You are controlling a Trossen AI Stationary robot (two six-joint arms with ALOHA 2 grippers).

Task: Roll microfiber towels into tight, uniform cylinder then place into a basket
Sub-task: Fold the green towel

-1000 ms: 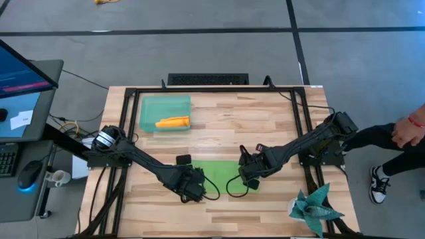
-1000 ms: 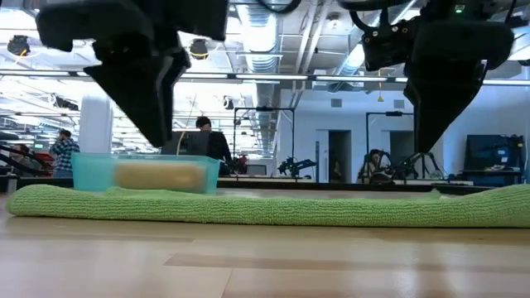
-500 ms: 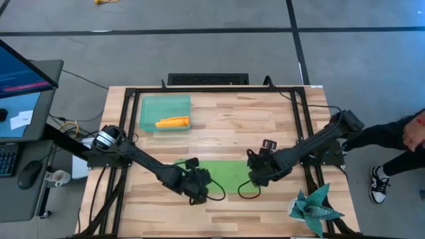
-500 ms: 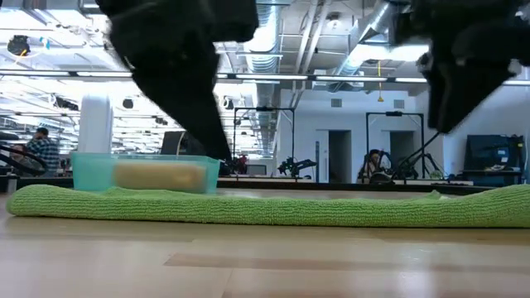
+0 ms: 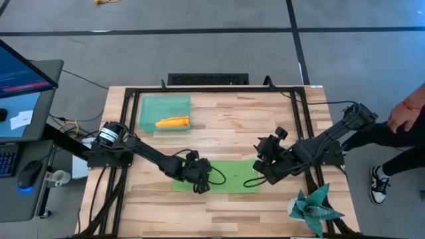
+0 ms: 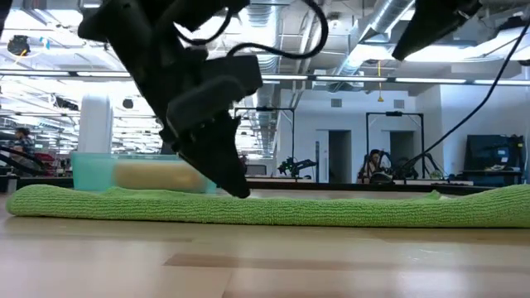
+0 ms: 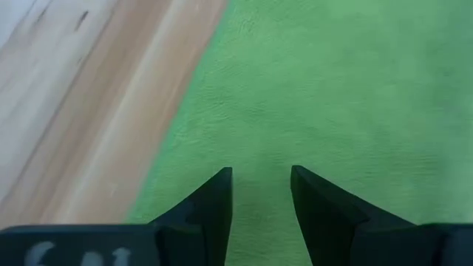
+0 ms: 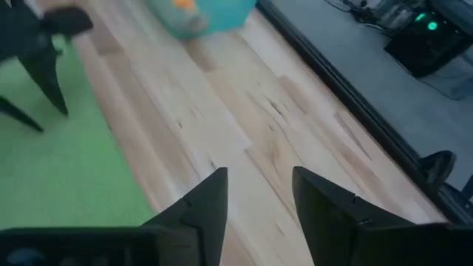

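- Green microfiber towel (image 5: 226, 176) lies flat on the table (image 5: 226, 126), toward the 6 o'clock edge in the high view, as a wide strip; in the low view (image 6: 331, 209) it spans almost the full width with a slightly raised front edge.
- Orange microfiber towel (image 5: 172, 121) is rolled and sits inside the basket (image 5: 151, 106), up at about 10 o'clock on the table.
- Left gripper (image 5: 199, 182) is over the strip's 9 o'clock end; low view has its tip (image 6: 236, 186) down at the cloth's far edge.
- Left wrist view: both dark fingers (image 7: 211, 203) point down at green cloth (image 7: 332, 96), gap between them visible, nothing pinched. Jaws parted.
- Right gripper (image 5: 260, 174) is at the strip's 3 o'clock end, lifted; the low view shows only arm parts at the top corner.
- Right wrist view: fingers (image 8: 203, 210) apart, nothing held, bare wood under them, towel edge (image 8: 66, 170) to one side, basket far off (image 8: 203, 15).
- Dark teal spiky cloth (image 5: 313, 206) sits at the table's 5 o'clock corner, well apart.
- Person's hand (image 5: 402, 118) shows at 3 o'clock off the table.
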